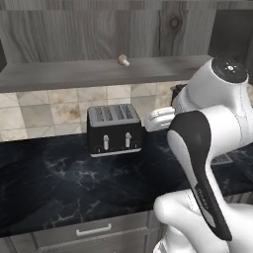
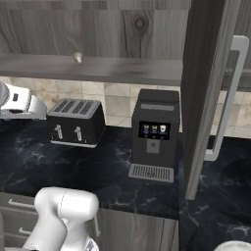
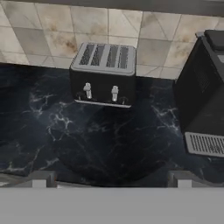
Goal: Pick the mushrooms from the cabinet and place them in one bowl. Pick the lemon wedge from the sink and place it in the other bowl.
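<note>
One small tan mushroom lies on the bottom shelf of the open grey wood-grain cabinet; the right base view shows the same mushroom on that shelf. The cabinet door stands swung open, its pale bar handle facing out. My gripper is open and holds nothing. It hovers over the dark counter well below the shelf, looking at the toaster. A whitish bowl rim peeks in at the bottom right edge; which bowl it is I cannot tell. The sink and the lemon wedge are out of view.
A black four-slot toaster stands against the tiled wall on the dark marbled counter. To its right is a black coffee machine with a grey drip tray. The open door juts out over the counter right of the machine.
</note>
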{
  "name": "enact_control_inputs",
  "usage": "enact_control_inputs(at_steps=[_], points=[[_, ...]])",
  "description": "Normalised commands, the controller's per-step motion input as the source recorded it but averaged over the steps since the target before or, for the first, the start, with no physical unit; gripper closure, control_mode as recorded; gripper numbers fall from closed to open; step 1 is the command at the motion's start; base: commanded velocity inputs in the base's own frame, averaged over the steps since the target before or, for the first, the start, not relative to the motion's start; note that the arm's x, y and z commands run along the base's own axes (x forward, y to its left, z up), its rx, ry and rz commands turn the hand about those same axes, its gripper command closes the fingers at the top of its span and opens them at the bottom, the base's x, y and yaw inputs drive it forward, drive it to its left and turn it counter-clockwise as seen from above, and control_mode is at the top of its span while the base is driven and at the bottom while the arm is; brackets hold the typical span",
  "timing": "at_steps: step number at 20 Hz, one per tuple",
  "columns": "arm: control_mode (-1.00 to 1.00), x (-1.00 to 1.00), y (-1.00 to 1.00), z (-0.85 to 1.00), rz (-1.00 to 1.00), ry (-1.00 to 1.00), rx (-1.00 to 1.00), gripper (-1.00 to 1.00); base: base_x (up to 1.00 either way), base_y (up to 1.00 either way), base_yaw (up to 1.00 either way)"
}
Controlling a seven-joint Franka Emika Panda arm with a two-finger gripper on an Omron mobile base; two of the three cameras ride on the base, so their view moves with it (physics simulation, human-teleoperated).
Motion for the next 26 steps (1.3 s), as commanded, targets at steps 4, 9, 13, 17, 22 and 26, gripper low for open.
enact_control_inputs(at_steps=[4,9,13,17,22,26], points=[[-1.0,-0.4,0.0,0.67,0.08,-0.16,0.0,-1.0,0.0,0.0,0.0],[-1.0,0.09,-0.12,0.43,0.03,-0.04,-0.02,-1.0,0.0,0.0,0.0],[-1.0,0.34,-0.03,0.22,0.0,-0.07,-0.06,-1.0,0.0,0.0,0.0],[-1.0,0.21,-0.04,-0.06,0.0,-0.29,0.0,-1.0,0.0,0.0,0.0],[-1.0,0.33,-0.04,-0.36,-0.02,-0.21,0.03,-1.0,0.0,0.0,0.0],[-1.0,0.1,-0.04,0.01,0.0,-0.12,0.06,-1.0,0.0,0.0,0.0]])
